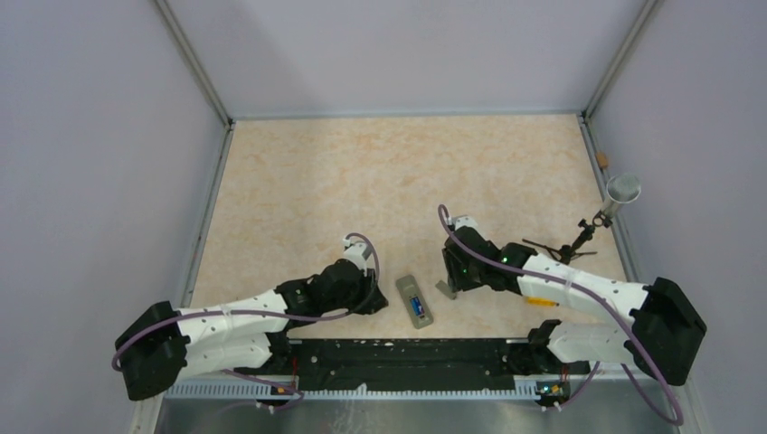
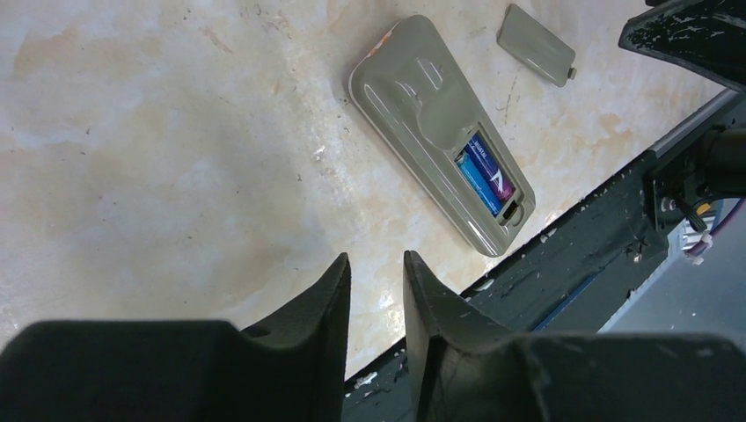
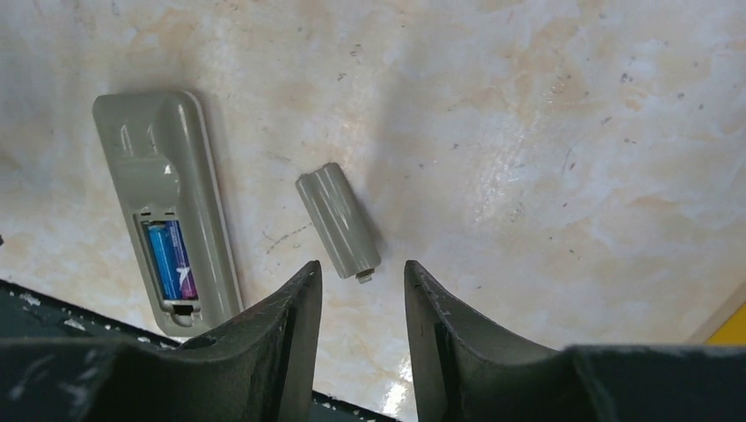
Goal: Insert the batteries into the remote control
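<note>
The remote control [image 1: 415, 301] lies face down on the bench [image 1: 380, 181], at about 6 o'clock of the surface in the top view, close to the black rail [image 1: 407, 357] at the near edge and between the two arms. Its grey back is up and the battery recess is uncovered at the end towards the rail. The batteries [image 3: 171, 261] are in the recess: the right wrist view shows two blue cylinders side by side, and they look seated level with its edges, though their end contacts are too small to check.

The battery cover [image 3: 338, 221] lies flat on the bench at the remote's 3 o'clock, near it but not touching.

The left end effector [image 2: 376, 264] sits at the remote's 9 o'clock, its fingers a narrow gap apart with nothing between them. The right end effector [image 3: 361, 268] hangs over the near end of the cover, fingers moderately parted and gripping nothing as far as I can tell.

Loading itself seems done. What is left, I judge, is picking up the cover and sliding it shut over the recess, if the task takes that in.
</note>
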Action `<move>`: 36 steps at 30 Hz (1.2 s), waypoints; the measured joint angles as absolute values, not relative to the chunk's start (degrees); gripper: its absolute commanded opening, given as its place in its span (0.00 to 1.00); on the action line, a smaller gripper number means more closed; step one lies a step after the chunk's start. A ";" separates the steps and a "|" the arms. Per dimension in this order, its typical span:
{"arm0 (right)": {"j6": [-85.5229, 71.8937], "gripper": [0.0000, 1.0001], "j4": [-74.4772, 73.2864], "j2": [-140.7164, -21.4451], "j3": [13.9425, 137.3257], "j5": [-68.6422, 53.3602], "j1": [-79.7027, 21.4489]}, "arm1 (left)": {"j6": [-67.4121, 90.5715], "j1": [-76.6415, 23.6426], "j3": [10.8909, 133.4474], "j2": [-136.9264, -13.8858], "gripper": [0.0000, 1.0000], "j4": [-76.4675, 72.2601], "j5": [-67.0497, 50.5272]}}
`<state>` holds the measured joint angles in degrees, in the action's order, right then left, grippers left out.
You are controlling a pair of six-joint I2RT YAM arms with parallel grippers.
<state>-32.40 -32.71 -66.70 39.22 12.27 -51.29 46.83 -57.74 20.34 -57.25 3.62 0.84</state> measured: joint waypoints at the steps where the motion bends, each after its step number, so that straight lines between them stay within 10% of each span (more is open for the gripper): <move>1: -31.55 0.39 -32.71 -66.74 39.51 11.77 -51.29 | 46.83 -57.71 20.32 -56.99 0.31 3.73 0.91; 36: -20.75 0.39 -30.74 -79.81 40.62 3.57 -51.33 | 46.83 -57.74 19.33 -55.79 0.34 4.64 1.13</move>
<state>-20.75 -30.74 -79.81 40.62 3.57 -51.33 46.83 -57.74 19.33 -55.79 4.64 1.13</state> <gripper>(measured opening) 0.407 0.335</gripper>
